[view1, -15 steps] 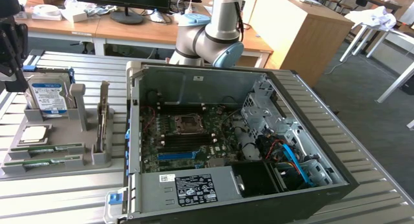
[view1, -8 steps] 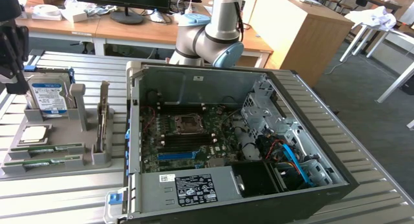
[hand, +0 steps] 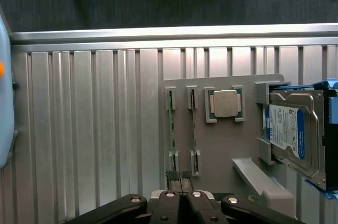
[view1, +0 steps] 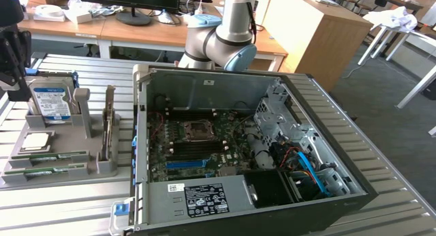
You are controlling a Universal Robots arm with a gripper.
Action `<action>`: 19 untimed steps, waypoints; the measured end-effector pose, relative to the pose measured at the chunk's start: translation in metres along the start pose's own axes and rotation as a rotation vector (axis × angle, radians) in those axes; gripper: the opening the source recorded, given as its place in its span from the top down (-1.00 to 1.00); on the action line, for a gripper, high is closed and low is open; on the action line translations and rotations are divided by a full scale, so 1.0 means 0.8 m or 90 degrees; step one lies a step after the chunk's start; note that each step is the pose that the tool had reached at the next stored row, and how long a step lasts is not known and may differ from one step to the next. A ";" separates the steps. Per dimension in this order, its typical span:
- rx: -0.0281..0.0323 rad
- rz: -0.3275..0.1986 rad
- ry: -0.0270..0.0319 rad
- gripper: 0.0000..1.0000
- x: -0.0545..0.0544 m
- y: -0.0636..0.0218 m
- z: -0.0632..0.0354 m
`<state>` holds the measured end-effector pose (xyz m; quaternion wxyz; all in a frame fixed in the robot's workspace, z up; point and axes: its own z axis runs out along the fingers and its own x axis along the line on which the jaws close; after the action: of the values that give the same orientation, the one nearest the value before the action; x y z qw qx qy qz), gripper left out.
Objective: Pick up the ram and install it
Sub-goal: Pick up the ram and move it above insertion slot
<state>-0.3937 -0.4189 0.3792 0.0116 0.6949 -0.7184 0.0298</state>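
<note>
1. Along the exterior view's nine o'clock edge, the claw (view1: 15, 93) is a dark shape cropped by the frame, and its fingers are hard to make out from there.
2. From the wrist, the claw's fingertips (hand: 171, 174) meet with no gap and grip nothing; its body is cut off by the picture's border.
3. The ram (hand: 171, 129) stands edge-on in a slot of the grey tray (hand: 227, 145), so it shows as a thin green line and its chips and label are hidden. A twin stick (hand: 193, 129) sits in the next slot, nearer the CPU chip (hand: 225, 103).
4. The hard drive (hand: 288, 129) beyond the CPU chip is cropped at the wrist picture's edge.
5. In the exterior view the ram (view1: 44, 170) lies at about five o'clock from the claw, apart from it, and at nine o'clock from the open computer case (view1: 204, 85).
6. From the wrist, the closed fingertips hang by the tray end where both sticks finish, about between their two lines; I cannot tell how high above.
</note>
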 end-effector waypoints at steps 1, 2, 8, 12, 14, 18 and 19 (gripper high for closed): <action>0.0000 0.000 0.0000 0.80 0.000 0.000 0.000; 0.0001 0.000 -0.0001 0.80 0.000 0.000 0.000; 0.0001 0.000 -0.0001 0.54 0.000 0.000 0.000; 0.0001 0.000 -0.0001 0.40 0.000 0.000 0.000; 0.0004 0.000 -0.0003 0.40 0.000 0.000 0.000; 0.0003 0.000 -0.0005 0.40 0.000 0.000 0.001; 0.0004 0.000 -0.0005 0.40 0.000 0.000 0.001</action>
<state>-0.3937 -0.4189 0.3781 0.0112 0.6951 -0.7182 0.0297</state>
